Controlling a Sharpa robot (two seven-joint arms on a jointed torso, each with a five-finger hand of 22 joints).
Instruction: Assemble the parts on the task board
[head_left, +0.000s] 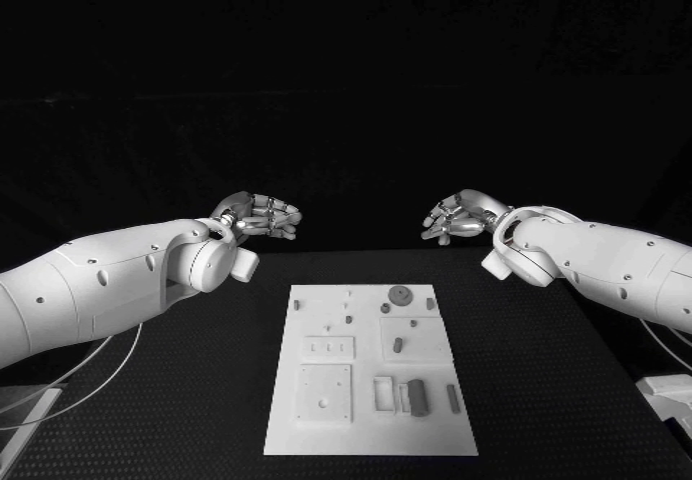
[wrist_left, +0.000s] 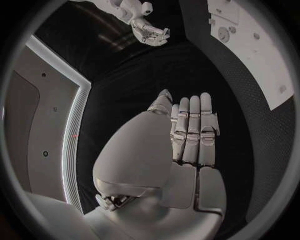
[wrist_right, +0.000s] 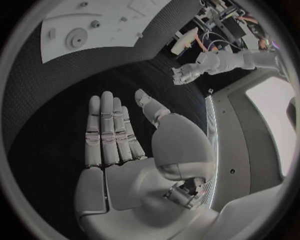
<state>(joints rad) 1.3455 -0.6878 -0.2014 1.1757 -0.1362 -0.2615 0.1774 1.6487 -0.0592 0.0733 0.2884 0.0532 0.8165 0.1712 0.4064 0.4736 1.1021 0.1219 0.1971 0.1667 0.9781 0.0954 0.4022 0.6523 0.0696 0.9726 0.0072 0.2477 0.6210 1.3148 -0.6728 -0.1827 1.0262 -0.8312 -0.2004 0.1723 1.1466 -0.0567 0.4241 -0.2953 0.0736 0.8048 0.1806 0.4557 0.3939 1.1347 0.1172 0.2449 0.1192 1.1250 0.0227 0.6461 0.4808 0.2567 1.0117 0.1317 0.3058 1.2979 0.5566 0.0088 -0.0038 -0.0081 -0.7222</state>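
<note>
The white task board (head_left: 369, 440) lies flat in the middle of the table. Grey parts rest on it: a round disc (head_left: 398, 294) near its far end, a small peg (head_left: 394, 346) at mid-board, and a dark cylinder (head_left: 418, 397) with a slimmer bar (head_left: 453, 398) beside it near the front right. My left hand (head_left: 261, 215) hovers beyond the board's far left corner and holds nothing. My right hand (head_left: 460, 217) hovers beyond the far right corner, equally bare. In each wrist view, the left hand (wrist_left: 190, 135) and the right hand (wrist_right: 112, 135) show straight fingers against the black backdrop, with the board (wrist_left: 250, 45) (wrist_right: 100, 20) off to one side.
The black table (head_left: 548, 400) extends on both sides of the board. Loose cables (head_left: 87, 375) hang by the front left edge. A white object (head_left: 672, 392) sits at the right edge. The board carries raised white blocks (head_left: 326, 392) and a slotted frame (head_left: 384, 393).
</note>
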